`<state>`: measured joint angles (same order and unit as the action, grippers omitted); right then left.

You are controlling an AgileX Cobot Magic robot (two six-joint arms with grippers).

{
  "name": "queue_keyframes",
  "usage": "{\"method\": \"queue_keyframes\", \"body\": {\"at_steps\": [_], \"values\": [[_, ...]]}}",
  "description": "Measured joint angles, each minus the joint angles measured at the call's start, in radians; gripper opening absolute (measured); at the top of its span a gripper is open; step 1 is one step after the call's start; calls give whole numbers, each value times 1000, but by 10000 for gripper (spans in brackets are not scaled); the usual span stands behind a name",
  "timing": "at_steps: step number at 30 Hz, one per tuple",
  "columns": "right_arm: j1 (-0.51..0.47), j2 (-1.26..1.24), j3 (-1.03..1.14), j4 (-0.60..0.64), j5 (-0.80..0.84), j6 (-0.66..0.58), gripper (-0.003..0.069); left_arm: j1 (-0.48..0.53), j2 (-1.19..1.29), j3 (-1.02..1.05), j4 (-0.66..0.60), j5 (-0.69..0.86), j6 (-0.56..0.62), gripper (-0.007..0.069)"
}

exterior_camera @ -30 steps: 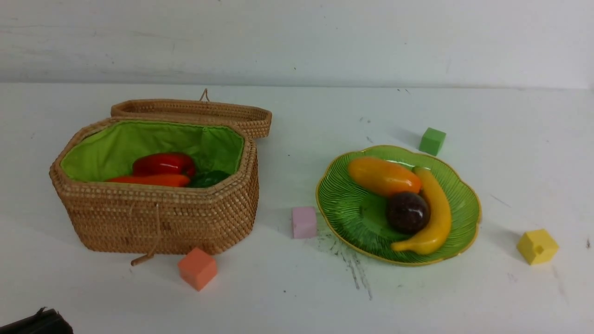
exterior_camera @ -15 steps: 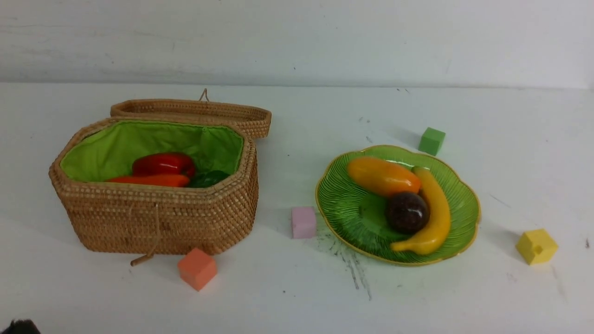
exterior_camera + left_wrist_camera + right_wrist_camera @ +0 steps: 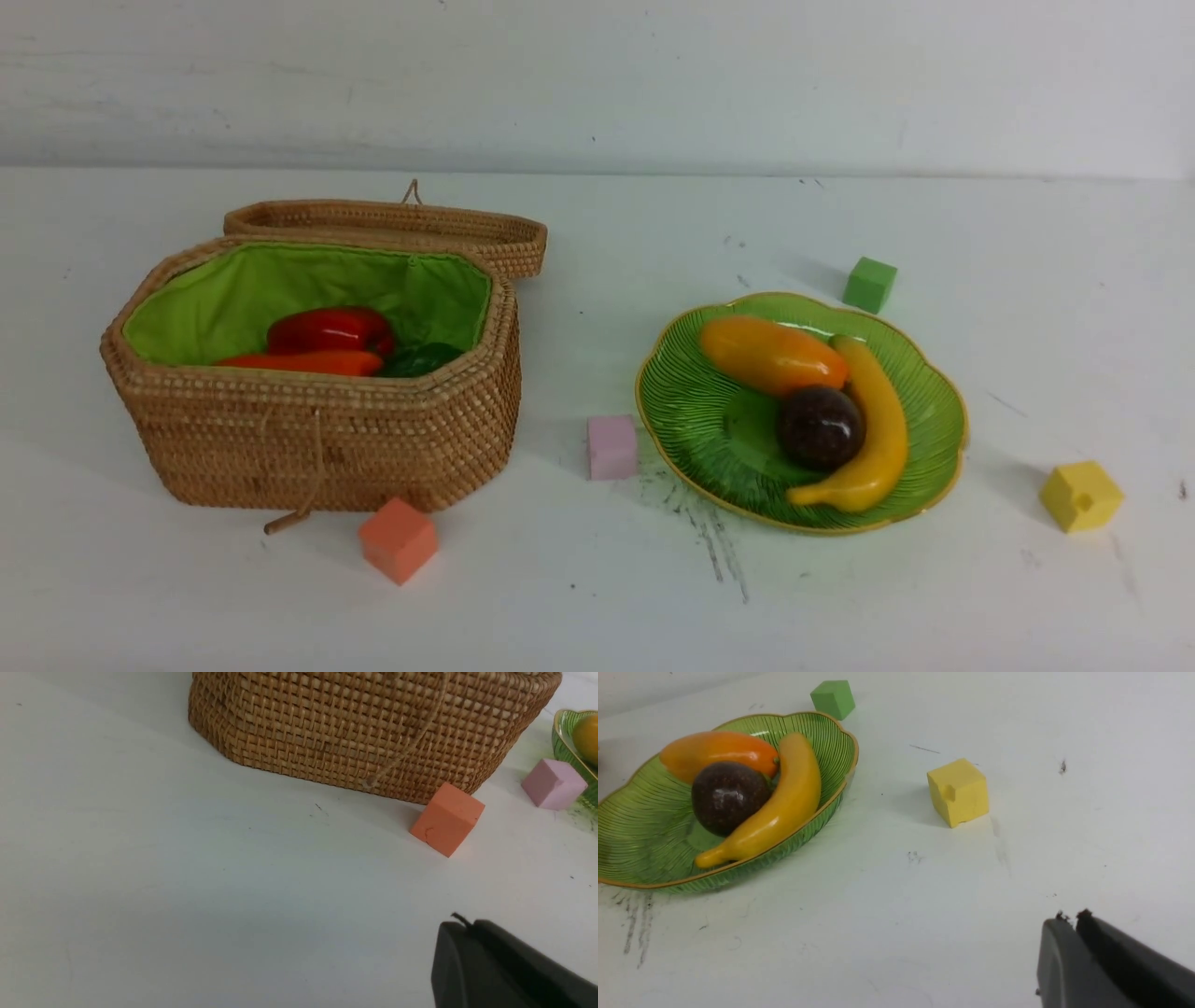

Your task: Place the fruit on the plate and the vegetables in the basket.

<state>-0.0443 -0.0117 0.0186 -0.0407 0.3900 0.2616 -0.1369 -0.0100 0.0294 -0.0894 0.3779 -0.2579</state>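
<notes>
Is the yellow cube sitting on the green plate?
No, the yellow cube rests on the white table, apart from the plate.

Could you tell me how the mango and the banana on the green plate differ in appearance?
The mango is orange-yellow, while the banana is plain yellow. The mango is a plump, straight oval; the banana is long, slim and curved. The mango lies at the plate's far side, whereas the banana runs along its right side. Both are glossy and lie against the mangosteen.
</notes>
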Motion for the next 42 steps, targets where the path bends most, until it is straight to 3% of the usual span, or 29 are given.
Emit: {"method": "queue_keyframes", "body": {"at_steps": [42], "values": [[0,0,0,0,0,2,92,0,0,0,0,0,0,-3]]}}
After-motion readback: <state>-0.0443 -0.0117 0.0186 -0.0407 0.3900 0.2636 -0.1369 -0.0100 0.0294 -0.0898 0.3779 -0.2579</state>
